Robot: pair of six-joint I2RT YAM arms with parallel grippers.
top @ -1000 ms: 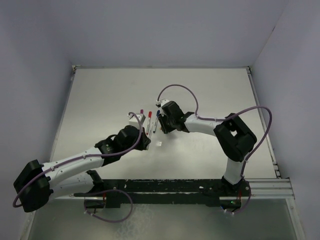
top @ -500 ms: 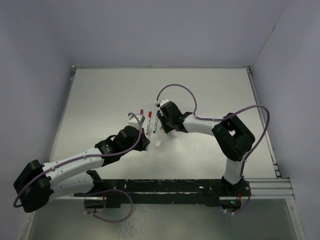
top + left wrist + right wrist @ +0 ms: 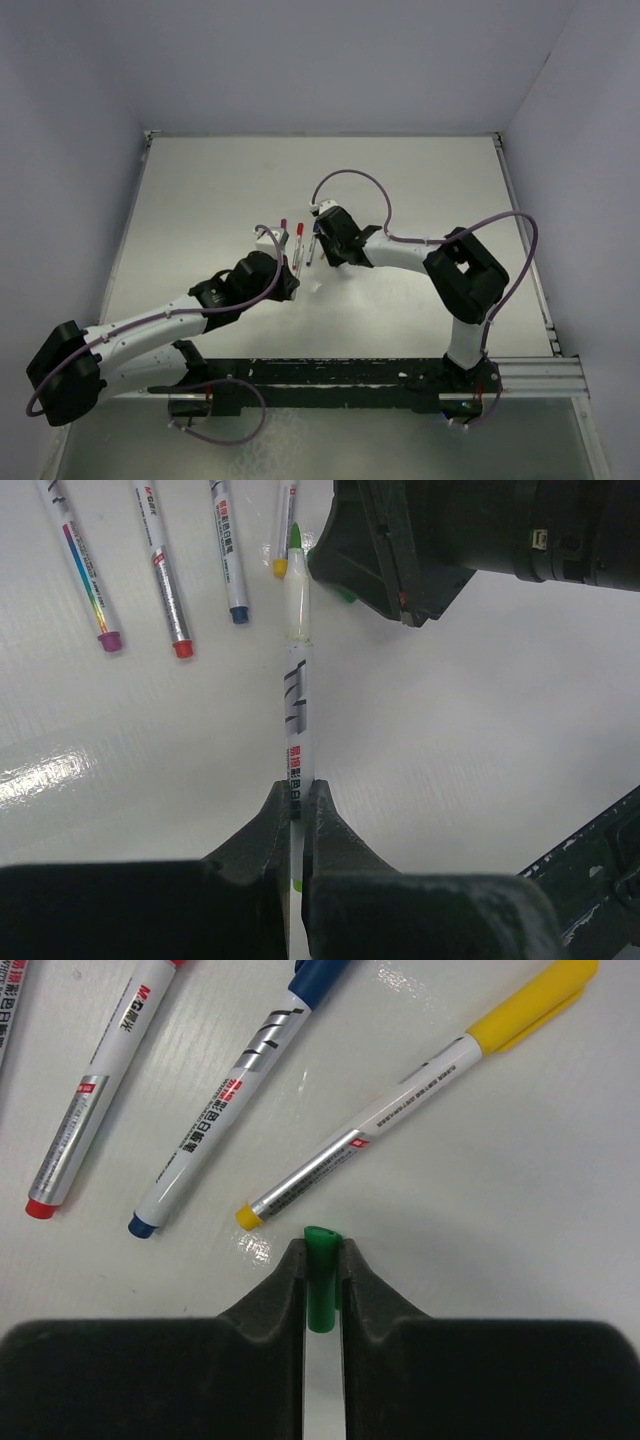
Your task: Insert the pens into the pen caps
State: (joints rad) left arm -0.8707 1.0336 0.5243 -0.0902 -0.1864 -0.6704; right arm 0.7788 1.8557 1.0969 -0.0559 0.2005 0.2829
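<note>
My left gripper [image 3: 297, 792] is shut on the lower barrel of a white pen [image 3: 297, 690] with a green end. Its uncapped pale tip [image 3: 297, 585] points at the black right gripper [image 3: 400, 550], and I cannot tell whether they touch. In the right wrist view, my right gripper [image 3: 322, 1250] is shut on a small green pen cap [image 3: 320, 1280], whose open end sticks out just past the fingertips above the table. From above, both grippers meet mid-table, left [image 3: 296, 280] and right [image 3: 322, 245].
Several capped pens lie side by side on the white table: yellow [image 3: 400, 1110], blue [image 3: 240, 1090] and red [image 3: 90, 1110] just beyond the green cap, plus a purple-ended one [image 3: 85, 570] farther left. The black base rail [image 3: 350, 375] runs along the near edge.
The right gripper's jaws have closed onto the green cap, and that gripper has shifted slightly left. The left arm has held still with its pen.
</note>
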